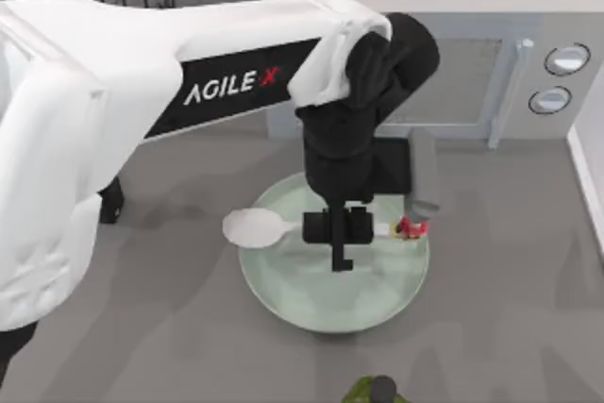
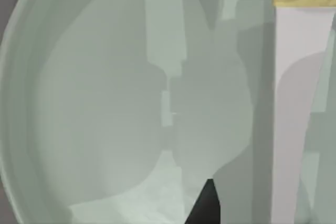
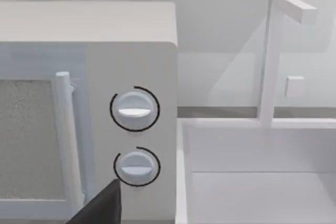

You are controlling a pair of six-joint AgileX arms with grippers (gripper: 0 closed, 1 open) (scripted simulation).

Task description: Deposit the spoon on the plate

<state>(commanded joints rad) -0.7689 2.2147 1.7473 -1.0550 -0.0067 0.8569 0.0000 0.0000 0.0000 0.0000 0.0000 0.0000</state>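
The left arm, white with AGILE X on it, reaches from the upper left of the top view to the middle. Its black left gripper (image 1: 342,233) hangs over the plate (image 1: 283,294). The plate is big, round and pale green, and sits in the lower middle of the top view on the gray table (image 1: 510,327).

The spoon (image 1: 255,227) lies flat across the upper part of the plate. Its white bowl pokes out a little past the plate's left rim. Its thin handle runs under the gripper to the right, and the small red and yellow ornament sits just inside the right rim. The gripper is right at the handle. It looks closed on it, but the black fingers hide the spot, so I cannot tell for sure.

In the left wrist view the plate (image 2: 31,129) looks very near, with gray shadows on its smooth green floor.

There is open gray table to the left, right and below the plate. A white microwave (image 1: 491,82) stands at the upper right, just behind the plate. A dark bottle top (image 1: 382,389) peeks in at the bottom edge.

The right wrist view looks at the microwave's two round knobs (image 3: 134,109). A dark bit of the right gripper (image 3: 102,208) shows at the lower edge there; I cannot tell how its fingers stand.
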